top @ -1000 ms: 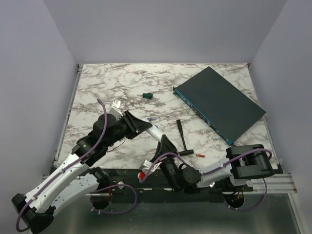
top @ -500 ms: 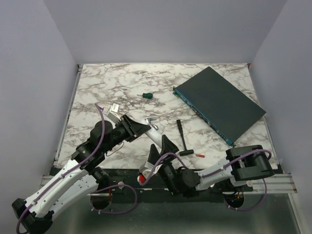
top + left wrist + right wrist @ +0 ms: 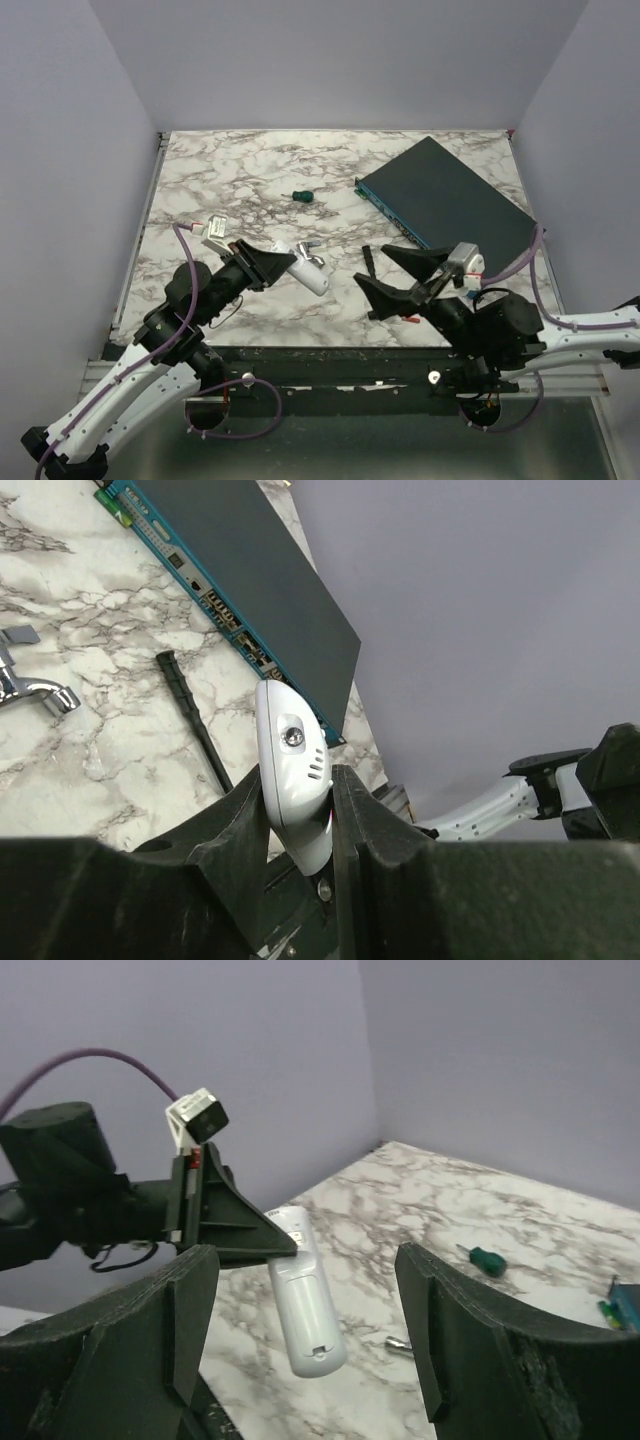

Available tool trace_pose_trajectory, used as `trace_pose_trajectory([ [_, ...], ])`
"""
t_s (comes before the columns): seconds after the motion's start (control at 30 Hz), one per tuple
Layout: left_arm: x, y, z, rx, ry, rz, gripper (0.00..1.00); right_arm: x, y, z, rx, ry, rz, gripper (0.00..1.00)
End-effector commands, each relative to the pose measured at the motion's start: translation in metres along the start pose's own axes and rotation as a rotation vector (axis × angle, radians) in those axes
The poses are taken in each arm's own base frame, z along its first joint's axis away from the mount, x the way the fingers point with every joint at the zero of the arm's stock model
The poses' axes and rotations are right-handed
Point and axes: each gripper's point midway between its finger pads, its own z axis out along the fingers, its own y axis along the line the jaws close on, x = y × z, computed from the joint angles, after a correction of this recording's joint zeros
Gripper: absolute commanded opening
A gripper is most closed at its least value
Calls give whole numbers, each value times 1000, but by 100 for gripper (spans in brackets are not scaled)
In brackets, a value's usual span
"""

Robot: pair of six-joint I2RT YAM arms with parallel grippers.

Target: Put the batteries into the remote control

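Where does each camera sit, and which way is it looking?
Top external: above and behind the bases, looking down on the marble table; left arm and right arm show.
Left wrist: on the left arm, facing the teal box; its fingers clamp the remote control.
Right wrist: on the right arm, facing the left gripper; its spread fingers frame the view.
All three show the remote control.

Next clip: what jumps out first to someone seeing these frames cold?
The white remote control sticks out of the left gripper, clamped by one end above the front of the marble table. Facing it from the right, the right gripper stands wide open and empty. Behind that, the large dark teal box lies flat at the table's back right.
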Motion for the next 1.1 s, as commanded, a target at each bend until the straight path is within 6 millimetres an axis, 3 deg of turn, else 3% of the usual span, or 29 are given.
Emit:
trace_pose_trajectory([
  [0.0, -2, -17, 1, 113, -8, 50, 0, 62, 26, -37, -229, 248, 24, 79],
  [0.17, 8, -48, 1, 299, 49, 86, 0, 83, 35, -55, -312, 353, 23, 80],
  [0.33, 12, -59, -3, 356, 77, 103, 0, 92, 26, -51, -247, 358, -1, 80],
  [0.43, 14, -61, -6, 373, 89, 111, 0, 100, 21, -40, -194, 380, -83, 80],
  [0.57, 16, -58, -5, 364, 94, 108, 0, 108, 13, -12, -195, 416, -111, 80],
  [0.7, 16, -55, -5, 350, 90, 102, 0, 109, -17, 17, -169, 401, -57, 78],
  [0.83, 14, -48, -3, 307, 81, 96, 0, 109, -8, 31, -206, 392, -50, 81],
  [1.07, 13, -43, 4, 245, 104, 104, 0, 132, 21, 37, -339, 422, -27, 85],
])
